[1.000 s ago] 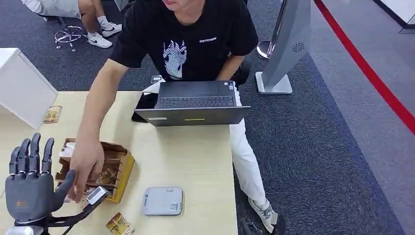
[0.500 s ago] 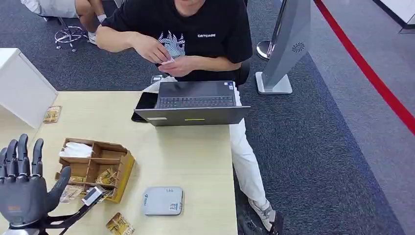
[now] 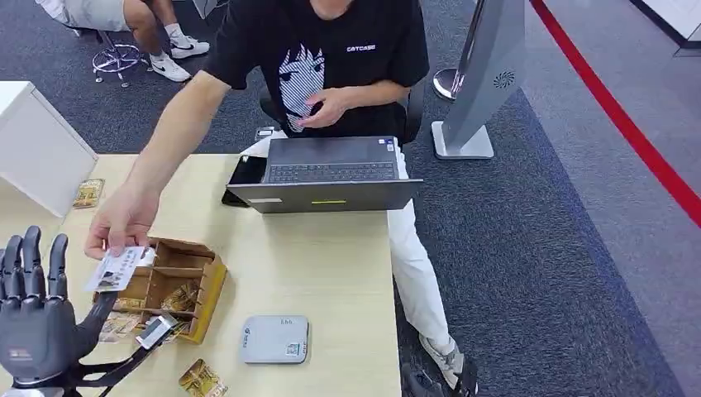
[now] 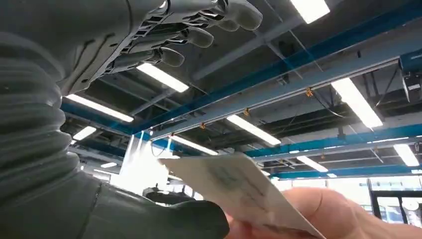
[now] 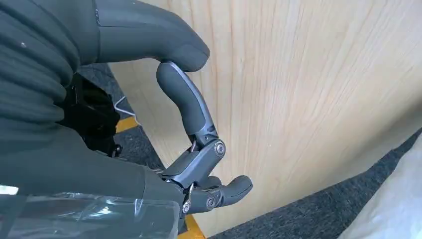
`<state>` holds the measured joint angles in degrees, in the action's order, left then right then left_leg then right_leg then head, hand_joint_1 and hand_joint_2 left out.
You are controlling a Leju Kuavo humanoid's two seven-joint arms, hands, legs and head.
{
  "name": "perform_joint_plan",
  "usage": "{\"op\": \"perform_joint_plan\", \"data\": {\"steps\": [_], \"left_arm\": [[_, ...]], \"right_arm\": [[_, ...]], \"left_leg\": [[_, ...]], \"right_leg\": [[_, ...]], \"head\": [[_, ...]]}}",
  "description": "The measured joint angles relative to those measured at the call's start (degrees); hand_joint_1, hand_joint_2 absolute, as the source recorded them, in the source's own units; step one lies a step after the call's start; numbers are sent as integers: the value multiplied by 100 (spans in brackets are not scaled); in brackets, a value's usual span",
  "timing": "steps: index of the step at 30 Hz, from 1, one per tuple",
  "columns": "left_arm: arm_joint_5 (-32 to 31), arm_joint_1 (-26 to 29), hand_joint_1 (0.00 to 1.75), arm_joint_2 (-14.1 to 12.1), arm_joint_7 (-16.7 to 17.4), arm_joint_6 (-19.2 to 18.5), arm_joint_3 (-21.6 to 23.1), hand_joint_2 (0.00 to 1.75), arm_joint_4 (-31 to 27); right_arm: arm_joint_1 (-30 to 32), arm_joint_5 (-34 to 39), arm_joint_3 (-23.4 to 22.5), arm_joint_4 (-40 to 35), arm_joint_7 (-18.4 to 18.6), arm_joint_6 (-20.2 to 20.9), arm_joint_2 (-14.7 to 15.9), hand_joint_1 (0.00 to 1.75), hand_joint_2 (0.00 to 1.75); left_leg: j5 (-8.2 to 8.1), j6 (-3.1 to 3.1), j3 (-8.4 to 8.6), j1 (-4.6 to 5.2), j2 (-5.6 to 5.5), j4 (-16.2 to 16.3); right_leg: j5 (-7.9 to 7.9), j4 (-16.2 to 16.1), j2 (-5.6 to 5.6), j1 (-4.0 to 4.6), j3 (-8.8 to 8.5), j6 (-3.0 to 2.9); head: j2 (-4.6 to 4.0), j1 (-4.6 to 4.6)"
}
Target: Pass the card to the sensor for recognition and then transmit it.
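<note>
Card (image 3: 116, 269), white with small print, is held out by a person's hand (image 3: 121, 222) above the near-left part of the pale wooden counter (image 3: 331, 265), just beside the raised left hand (image 3: 35, 318) of the robot. That hand is held upright with fingers spread and thumb angled toward the card, and nothing is gripped in it; in the left wrist view the card (image 4: 239, 191) is seen close to the thumb (image 4: 164, 224), though contact cannot be confirmed. The right hand (image 5: 199, 164) is seen in its own wrist view beside a wooden panel, fingers curled inward with nothing in them.

Just beyond the card, a brown wooden organiser (image 3: 169, 285) with several compartments is placed on the counter, small packets lying in and around it. A flat grey sensor pad (image 3: 275, 339) lies to the right of the organiser, well apart from the card. A laptop (image 3: 331, 178) is set at the far edge before the seated person.

Receiving the card appears to be the step in hand. It would be done well if the thumb and fingers were closed on one short edge only, so the card's face is left free to be laid flat over the sensor pad.
</note>
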<state>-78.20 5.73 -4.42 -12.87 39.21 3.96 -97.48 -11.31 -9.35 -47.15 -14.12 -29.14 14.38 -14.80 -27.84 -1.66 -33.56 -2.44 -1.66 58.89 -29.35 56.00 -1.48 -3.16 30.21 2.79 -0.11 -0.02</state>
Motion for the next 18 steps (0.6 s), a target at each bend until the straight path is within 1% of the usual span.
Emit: {"op": "perform_joint_plan", "data": {"steps": [6, 7, 12, 16, 18], "left_arm": [[72, 0, 0, -2, -74, 4, -2, 175, -6], [96, 0, 175, 0, -103, 4, 0, 175, -13], [341, 7, 175, 9, -238, 4, 0, 175, -39], [398, 8, 175, 26, -291, 4, 0, 175, -39], [393, 9, 175, 40, -383, 4, 0, 175, -44]], "right_arm": [[0, 4, 7, 0, -50, -2, 0, 0, 175], [0, 4, 9, 0, -52, -6, 0, 0, 175], [-6, 7, 52, 0, -74, -20, 0, 0, 175], [-12, 7, 94, 0, -79, -44, 0, 0, 175], [-15, 7, 116, 0, -92, -83, 0, 0, 175]], "left_leg": [[0, 0, 0, 0, 0, 0], [0, 0, 0, 0, 0, 0], [0, 0, -1, 0, 0, 0], [0, 0, -1, 0, 1, 0], [0, 0, -1, 0, 1, 0]], "right_leg": [[0, 0, 0, 0, 0, 0], [0, 0, 0, 0, 0, 0], [0, 0, 0, 0, 0, 0], [0, 0, -1, 0, 1, 0], [0, 0, -1, 0, 1, 0]], "head": [[0, -2], [0, -2], [0, 0], [0, 0], [0, 0]]}}
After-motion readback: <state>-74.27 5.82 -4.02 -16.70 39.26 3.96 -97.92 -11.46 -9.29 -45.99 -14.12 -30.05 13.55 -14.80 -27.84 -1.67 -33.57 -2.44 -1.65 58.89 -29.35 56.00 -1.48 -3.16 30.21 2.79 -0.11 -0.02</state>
